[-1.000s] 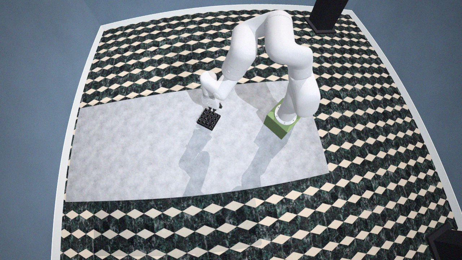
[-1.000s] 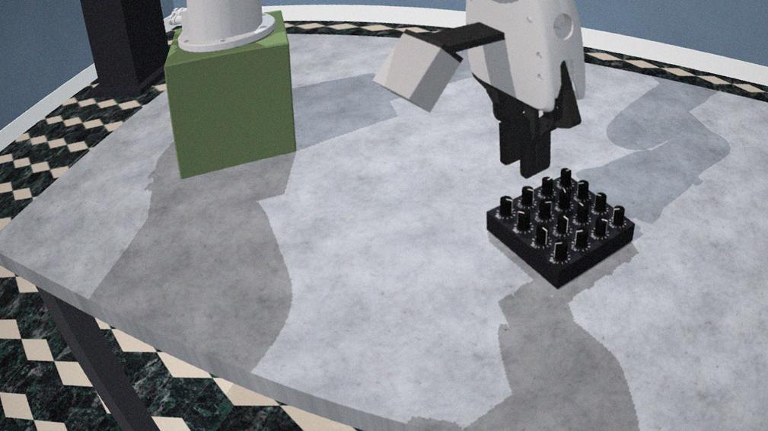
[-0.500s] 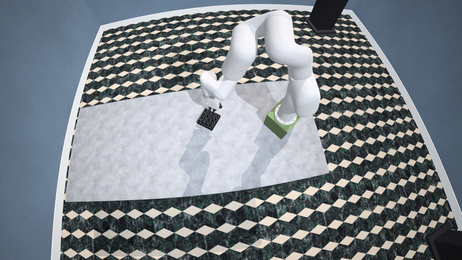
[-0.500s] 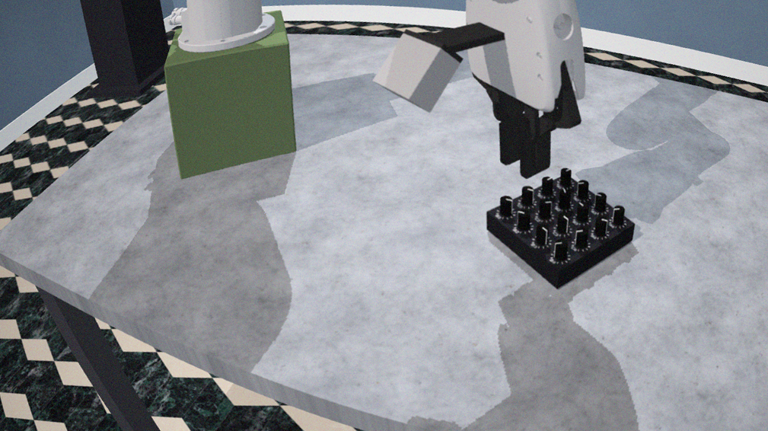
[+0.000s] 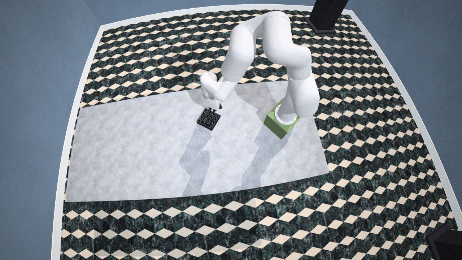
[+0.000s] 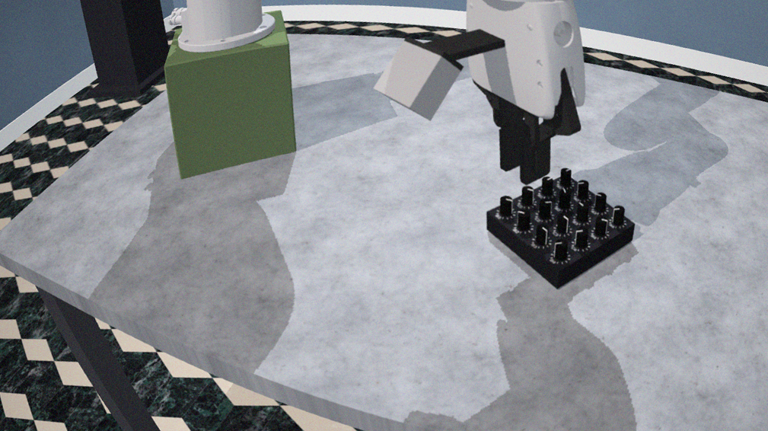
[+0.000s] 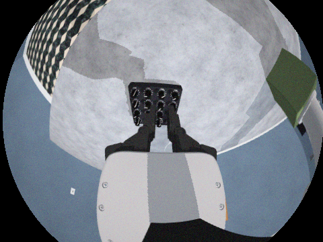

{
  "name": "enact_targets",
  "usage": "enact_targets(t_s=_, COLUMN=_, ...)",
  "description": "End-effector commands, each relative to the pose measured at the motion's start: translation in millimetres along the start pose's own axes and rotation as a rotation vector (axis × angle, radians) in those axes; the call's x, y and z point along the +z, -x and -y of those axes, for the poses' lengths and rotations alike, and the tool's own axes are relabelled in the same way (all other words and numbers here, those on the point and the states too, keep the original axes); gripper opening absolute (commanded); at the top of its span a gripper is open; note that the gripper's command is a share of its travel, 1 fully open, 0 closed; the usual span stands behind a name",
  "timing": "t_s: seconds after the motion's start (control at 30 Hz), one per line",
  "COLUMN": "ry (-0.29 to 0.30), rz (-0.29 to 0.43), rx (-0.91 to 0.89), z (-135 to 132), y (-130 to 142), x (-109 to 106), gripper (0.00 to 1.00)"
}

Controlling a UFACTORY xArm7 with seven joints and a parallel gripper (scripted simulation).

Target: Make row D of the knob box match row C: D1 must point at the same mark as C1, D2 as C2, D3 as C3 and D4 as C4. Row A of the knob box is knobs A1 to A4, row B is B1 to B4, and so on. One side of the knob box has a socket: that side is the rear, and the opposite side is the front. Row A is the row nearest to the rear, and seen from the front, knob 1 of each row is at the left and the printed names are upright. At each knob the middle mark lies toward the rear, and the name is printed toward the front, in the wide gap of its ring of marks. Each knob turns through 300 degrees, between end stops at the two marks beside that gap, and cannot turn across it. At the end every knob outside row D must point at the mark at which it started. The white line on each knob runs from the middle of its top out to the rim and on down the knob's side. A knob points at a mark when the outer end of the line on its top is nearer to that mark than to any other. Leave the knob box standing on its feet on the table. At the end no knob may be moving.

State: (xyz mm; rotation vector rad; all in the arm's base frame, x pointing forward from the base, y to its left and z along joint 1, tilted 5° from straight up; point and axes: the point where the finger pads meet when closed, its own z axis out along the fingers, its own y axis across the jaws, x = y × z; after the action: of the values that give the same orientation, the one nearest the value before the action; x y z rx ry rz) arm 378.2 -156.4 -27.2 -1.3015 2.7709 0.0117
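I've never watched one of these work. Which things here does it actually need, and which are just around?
Needed:
knob box
gripper, jaws narrow with a gap, holding nothing, just above the box
table

Just around:
green block under the arm
dark posts on the checkered floor

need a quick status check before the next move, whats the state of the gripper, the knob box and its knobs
gripper: fingers part open, holding nothing, hovering just above the box's far corner
knob box: standing flat on the table, untouched
knobs: all free, none gripped; pointer marks too small to read
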Motion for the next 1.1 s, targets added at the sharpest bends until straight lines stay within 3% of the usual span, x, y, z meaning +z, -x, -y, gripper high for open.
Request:
enact_targets(t_s=0.0, ry=-0.003, rz=0.001, rx=0.0, z=1, y=0, x=2, gripper=0.19)
enact_targets(t_s=1.07, ry=-0.003, rz=0.001, rx=0.0, z=2, y=-1, x=36, gripper=0.19)
